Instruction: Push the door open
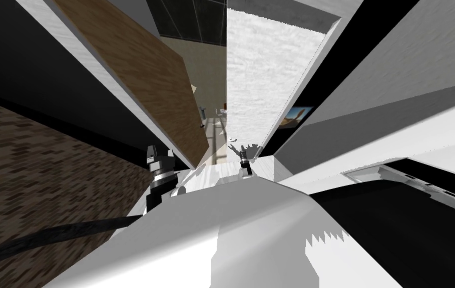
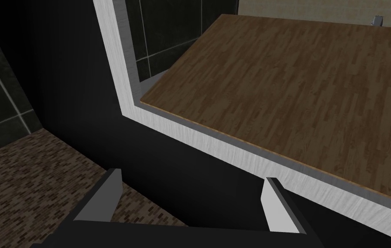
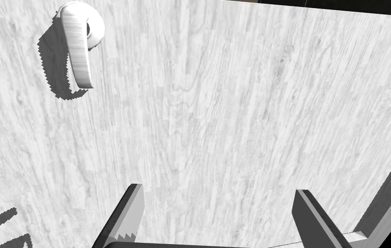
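White wood-grain door (image 3: 233,107): the panel lies straight ahead of the right gripper (image 3: 220,215). In the head view it stands at 12 o'clock from that gripper, with a lit gap along its 9 o'clock edge, so I judge it partly ajar. A lever handle (image 3: 78,47) sits on the panel, off to one side of the gripper and well apart from its fingers.

Right gripper: fingers spread, holding nothing, tips near the panel. Whether they touch it cannot be told.

Step in hand (judgement): approach to the push, or its very start. The next move calls for setting the fingertips on bare panel toward the handle side and driving forward. If the door is unlatched, the lever needs no grasp.

Left gripper (image 2: 190,202): spread, empty, at 9 o'clock of the right one. It faces a brown wood door (image 2: 297,99) in a white frame (image 2: 216,142), over dark brick-patterned floor (image 2: 31,172).
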